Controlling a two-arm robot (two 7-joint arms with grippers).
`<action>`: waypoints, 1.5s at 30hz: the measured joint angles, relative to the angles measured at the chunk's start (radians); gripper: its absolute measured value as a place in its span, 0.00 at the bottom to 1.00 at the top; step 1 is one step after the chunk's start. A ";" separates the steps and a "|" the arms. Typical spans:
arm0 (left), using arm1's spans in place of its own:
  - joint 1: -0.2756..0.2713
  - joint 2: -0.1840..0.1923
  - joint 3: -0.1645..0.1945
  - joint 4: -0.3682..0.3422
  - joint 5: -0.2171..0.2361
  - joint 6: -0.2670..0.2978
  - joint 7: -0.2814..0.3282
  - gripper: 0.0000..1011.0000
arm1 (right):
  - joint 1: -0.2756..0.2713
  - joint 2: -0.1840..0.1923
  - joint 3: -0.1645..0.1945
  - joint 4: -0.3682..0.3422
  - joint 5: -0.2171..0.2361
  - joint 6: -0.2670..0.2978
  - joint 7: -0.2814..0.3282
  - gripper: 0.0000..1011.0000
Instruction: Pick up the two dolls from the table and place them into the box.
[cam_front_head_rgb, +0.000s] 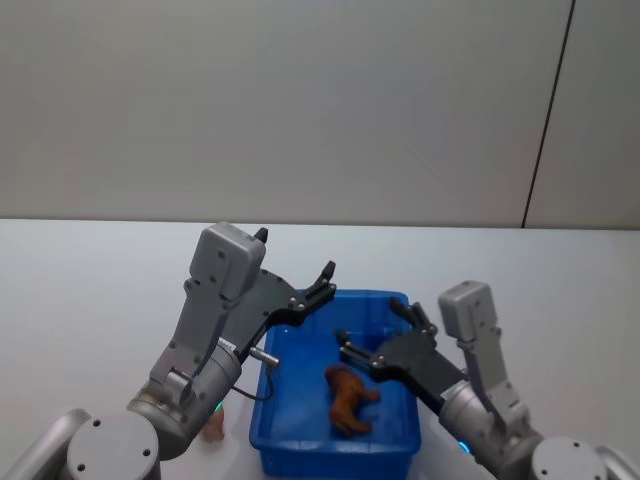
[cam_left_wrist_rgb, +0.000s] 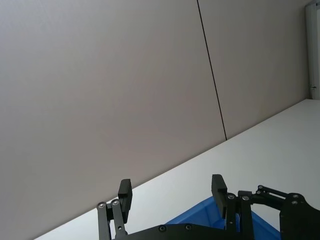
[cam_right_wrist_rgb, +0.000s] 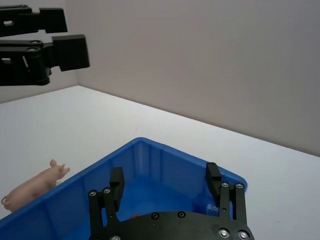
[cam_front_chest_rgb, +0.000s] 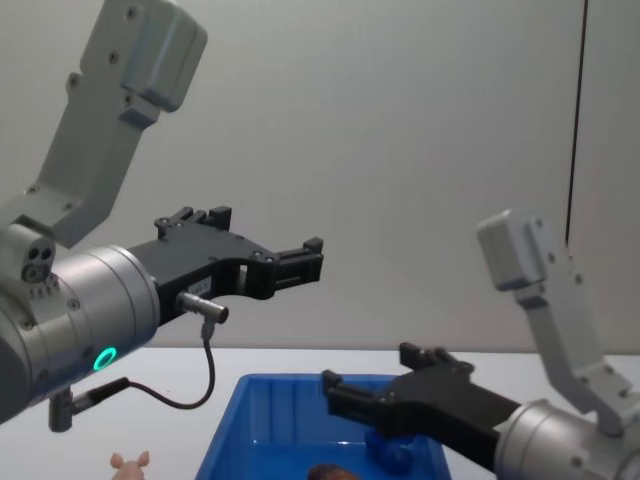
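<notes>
my left gripper (cam_left_wrist_rgb: 171, 186) hangs spread wide with nothing between its fingers, raised above the far left corner of the box (cam_front_head_rgb: 402, 297) in the head view. the right gripper (cam_right_wrist_rgb: 164, 174) is spread too and empty, low over the right side of the box, its fingers reaching in above the rim.

the box sits on the table (cam_front_head_rgb: 80, 300) directly in front of me. inside it the brown lion doll (cam_front_head_rgb: 348, 398) lies on the floor, toward the near right part, apart from both grippers. the pink pig doll (cam_right_wrist_rgb: 35, 182) is outside, lying on the table just beside the box's left wall.

from the head camera i get only a pale sliver of the pig doll, the rest hidden behind my left arm (cam_front_head_rgb: 200, 340). in the chest view its ears and snout just poke up from the bottom edge, and the lion doll is cut off there to a thin brown strip. the near rim of the box is also cut off in that view.
</notes>
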 joint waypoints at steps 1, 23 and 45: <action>0.000 0.000 0.000 0.000 0.000 0.000 0.000 0.99 | -0.007 0.005 0.003 -0.010 0.006 0.000 -0.005 0.99; 0.000 0.000 0.000 0.000 0.000 0.000 0.000 0.99 | -0.156 0.105 0.073 -0.236 0.099 0.057 -0.148 0.99; 0.068 0.026 -0.017 -0.044 -0.111 0.103 0.111 0.99 | -0.205 0.139 0.097 -0.307 0.127 0.079 -0.197 0.99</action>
